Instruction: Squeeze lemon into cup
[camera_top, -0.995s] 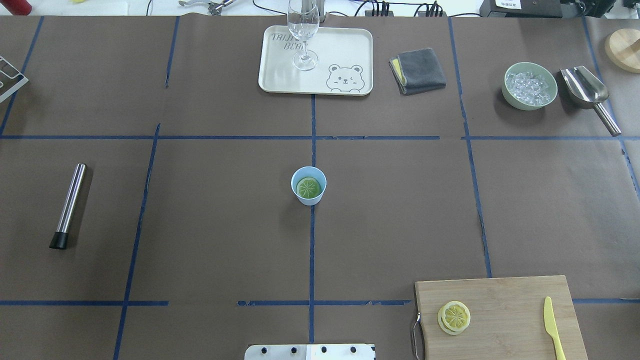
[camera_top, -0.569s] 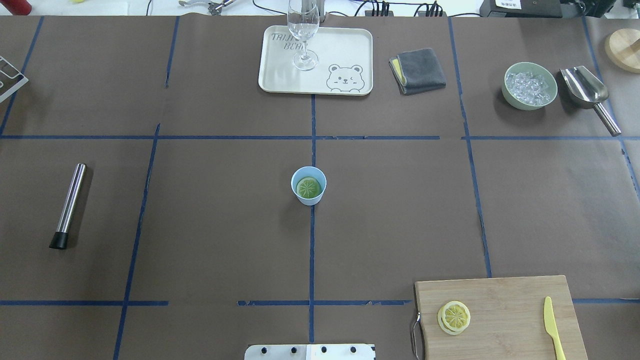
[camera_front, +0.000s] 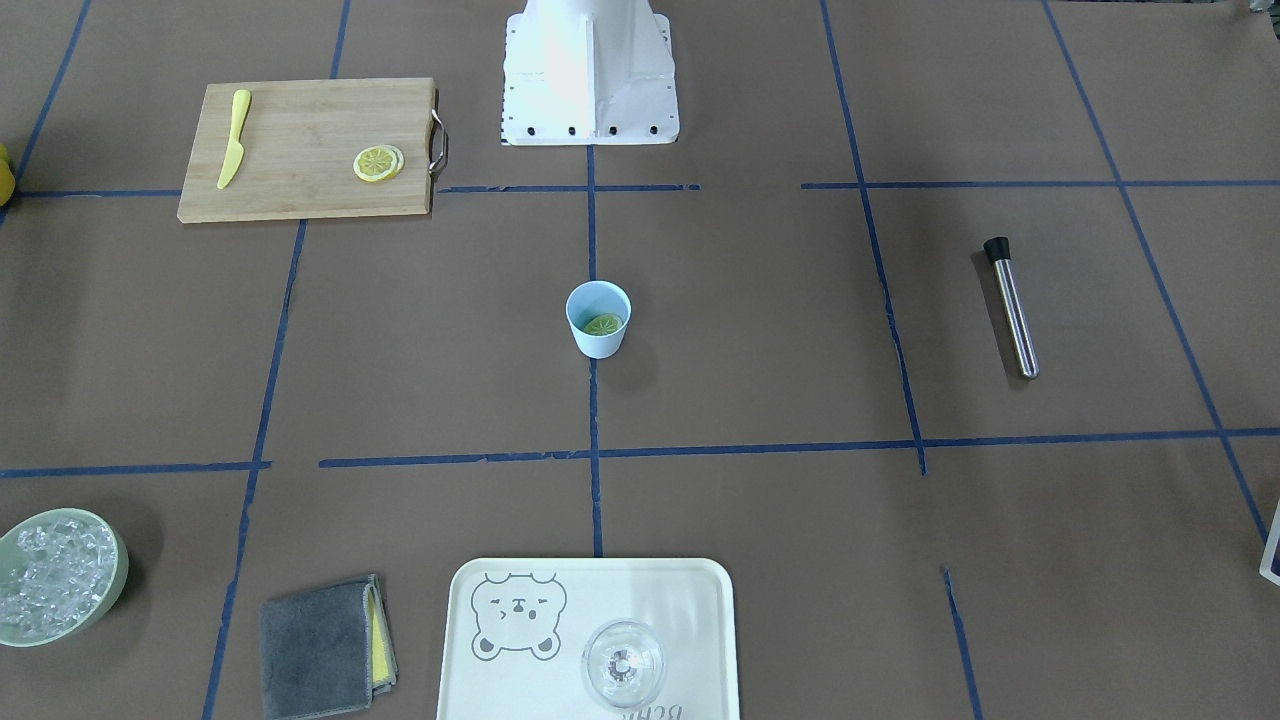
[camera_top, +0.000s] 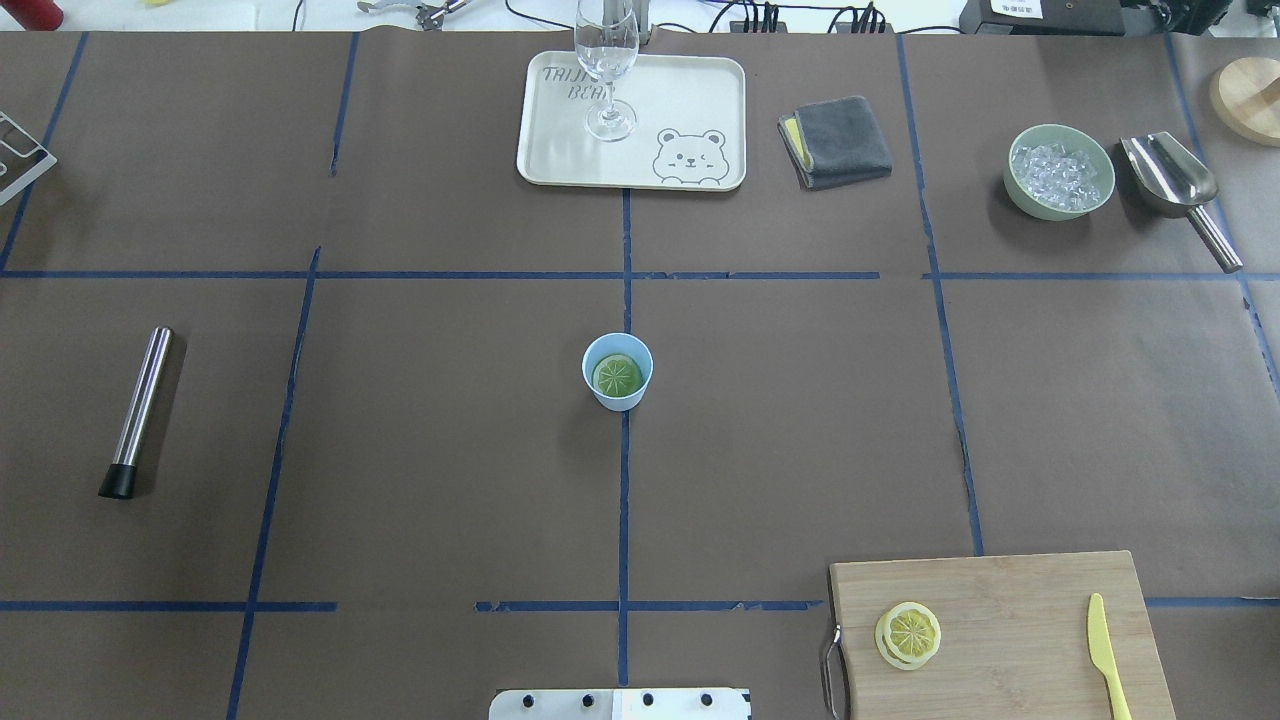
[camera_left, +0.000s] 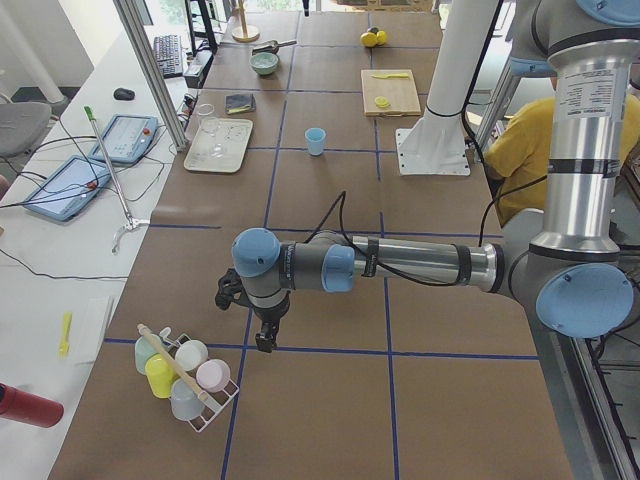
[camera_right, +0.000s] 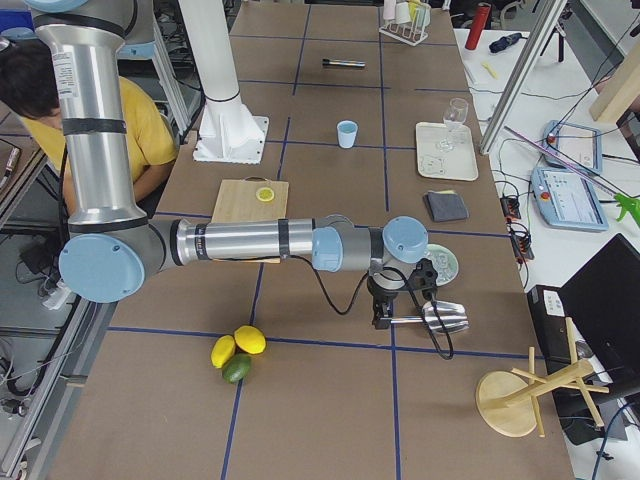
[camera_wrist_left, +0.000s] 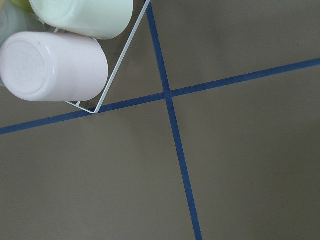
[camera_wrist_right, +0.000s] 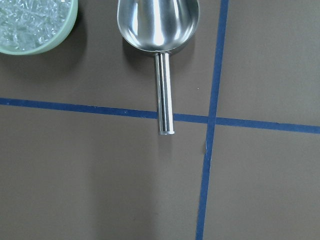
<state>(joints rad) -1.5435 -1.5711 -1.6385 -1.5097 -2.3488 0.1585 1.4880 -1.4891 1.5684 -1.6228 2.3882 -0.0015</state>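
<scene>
The pale blue cup (camera_top: 617, 372) stands upright at the table's middle; it also shows in the front view (camera_front: 598, 318). A greenish citrus slice (camera_top: 617, 376) lies flat inside it. Yellow lemon slices (camera_top: 908, 634) lie stacked on the wooden cutting board (camera_top: 1010, 600) at the near right. Neither gripper shows in the overhead or front views. My left gripper (camera_left: 265, 340) hangs at the table's far left end next to a cup rack (camera_left: 185, 375). My right gripper (camera_right: 380, 318) hangs at the far right end over the scoop's handle. Both are open.
A yellow plastic knife (camera_top: 1108, 655) lies on the board. A cream tray (camera_top: 690, 90) holds a clear glass (camera_top: 606, 70). A grey cloth (camera_top: 835, 140), green ice bowl (camera_top: 1060, 170), steel scoop (camera_top: 1175, 190) and steel muddler (camera_top: 138, 410) lie around.
</scene>
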